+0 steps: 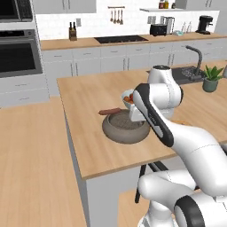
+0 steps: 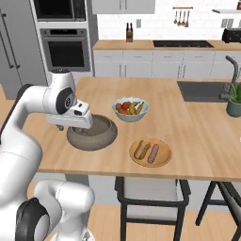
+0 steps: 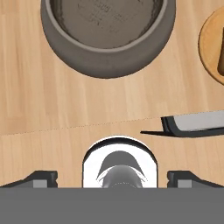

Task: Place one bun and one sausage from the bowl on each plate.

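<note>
Wooden island counter [image 2: 188,136], fruit bowl [image 2: 130,109] behind grey bowl [image 2: 92,134], gripper [image 3: 112,177] fingers wide, empty.

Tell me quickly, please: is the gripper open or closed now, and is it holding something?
Gripper: open, fingertips wide apart, nothing between them; it hangs near the dark grey bowl.

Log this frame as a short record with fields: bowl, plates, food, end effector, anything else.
bowl: grey stone bowl, the visible part of its inside is empty
wooden plate: holds one bun and one sausage
second sausage: by the grey stone bowl's rim, on the side away from the wooden plate
end effector: open, nothing between the tips, over the counter edge beside the grey stone bowl
fruit bowl: behind the grey stone bowl
</note>
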Motion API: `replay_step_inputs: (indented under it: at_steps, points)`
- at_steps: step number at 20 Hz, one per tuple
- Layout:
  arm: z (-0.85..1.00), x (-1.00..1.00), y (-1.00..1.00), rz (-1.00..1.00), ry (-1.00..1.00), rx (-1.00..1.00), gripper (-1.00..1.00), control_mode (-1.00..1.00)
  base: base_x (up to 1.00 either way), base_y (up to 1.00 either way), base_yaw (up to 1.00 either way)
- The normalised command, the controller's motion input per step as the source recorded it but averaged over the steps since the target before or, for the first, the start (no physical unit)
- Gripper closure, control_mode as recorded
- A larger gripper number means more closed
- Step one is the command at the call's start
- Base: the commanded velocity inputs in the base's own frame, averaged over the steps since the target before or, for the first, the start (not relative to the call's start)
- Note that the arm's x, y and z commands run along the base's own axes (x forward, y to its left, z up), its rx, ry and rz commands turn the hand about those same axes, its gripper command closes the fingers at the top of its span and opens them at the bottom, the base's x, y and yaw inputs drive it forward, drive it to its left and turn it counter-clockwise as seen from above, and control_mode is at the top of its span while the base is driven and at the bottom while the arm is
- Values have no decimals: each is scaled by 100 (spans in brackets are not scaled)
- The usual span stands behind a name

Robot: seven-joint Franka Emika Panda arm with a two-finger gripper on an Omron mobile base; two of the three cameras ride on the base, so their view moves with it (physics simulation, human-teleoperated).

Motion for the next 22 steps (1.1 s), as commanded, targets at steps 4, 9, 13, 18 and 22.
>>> replay_step_inputs:
  at_steps: [4,9,13,18,22]
  points:
    - [0,0,0,0,0,0,-100,100,41,0,9]
    - [0,0,0,0,0,0,-100,100,78,6,17]
    - [0,0,0,0,0,0,-100,100,84,17,14]
    - [0,0,0,0,0,0,-100,100,26,18,2]
    - [0,0,0,0,0,0,-100,100,23,30,3]
